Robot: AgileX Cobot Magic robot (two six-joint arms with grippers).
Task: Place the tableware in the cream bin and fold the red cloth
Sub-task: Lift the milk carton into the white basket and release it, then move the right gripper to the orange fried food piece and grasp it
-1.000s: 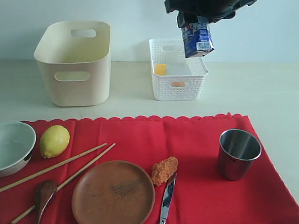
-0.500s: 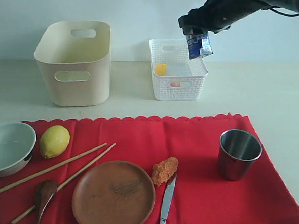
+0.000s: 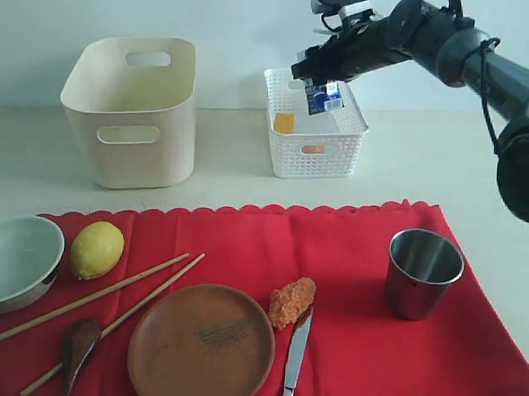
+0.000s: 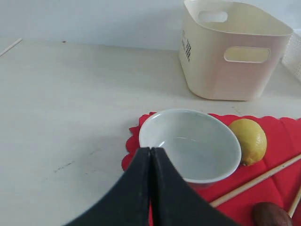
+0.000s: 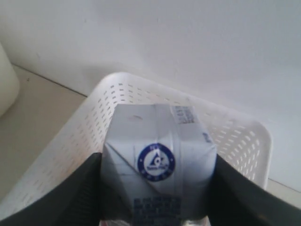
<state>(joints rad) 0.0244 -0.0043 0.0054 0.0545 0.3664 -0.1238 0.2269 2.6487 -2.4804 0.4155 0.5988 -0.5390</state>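
**Q:** Right gripper, entry?

**A:** Right gripper [image 3: 321, 74]: clamped on the milk carton [image 3: 324, 96]. The arm reaches in long and high from beyond the right edge of the red cloth [image 3: 351, 257], wrist tipped down. The carton hangs over the white lattice basket [image 3: 326, 148], past the cloth's far edge.

**Q:** Left gripper, and the tableware?

**A:** Left gripper [image 4: 150, 186]: jaws pressed together, empty, near the white bowl [image 4: 188, 143] at the cloth's left corner. On the cloth: bowl, chopsticks [image 3: 88, 299], spoon [image 3: 78, 344], plate [image 3: 201, 347], knife [image 3: 295, 361], steel cup [image 3: 422, 272]. Cream bin [image 3: 133, 145]: off the cloth, beyond its far edge.
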